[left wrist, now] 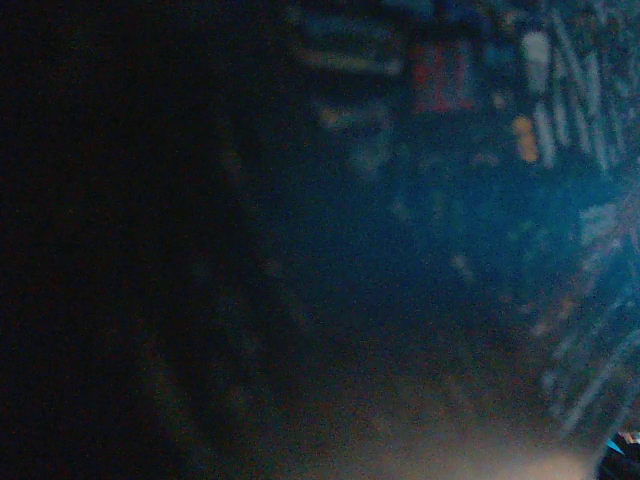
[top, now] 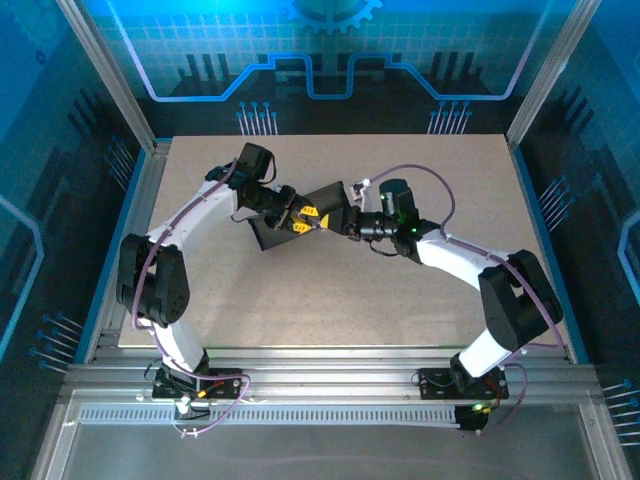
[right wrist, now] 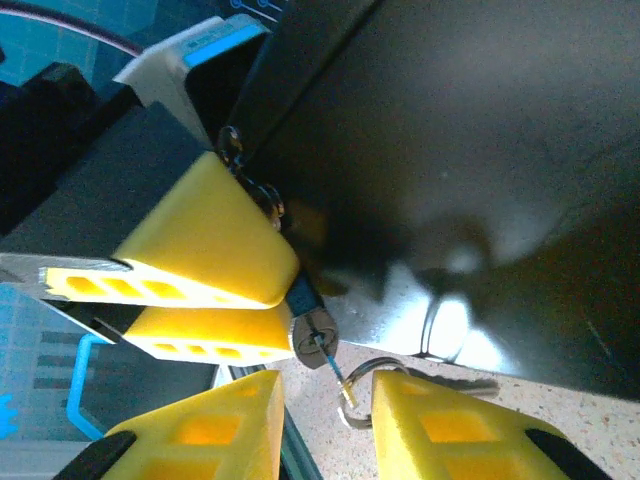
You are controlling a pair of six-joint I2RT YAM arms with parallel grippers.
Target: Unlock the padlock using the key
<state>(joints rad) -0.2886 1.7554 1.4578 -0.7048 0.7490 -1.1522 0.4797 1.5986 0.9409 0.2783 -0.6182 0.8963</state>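
At the table's (top: 400,290) middle, the left gripper (top: 303,220) is clamped on the small padlock (right wrist: 312,335), which looks rigid and slick; the right gripper's (right wrist: 325,425) fingers stand apart; the thin key (right wrist: 455,381) beside them is probably best pinched by its bow.

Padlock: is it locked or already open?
Cannot tell. The left end effector grips the padlock between its yellow fingers, hiding the shackle. Its keyhole end sticks out, and a key is in the keyhole.
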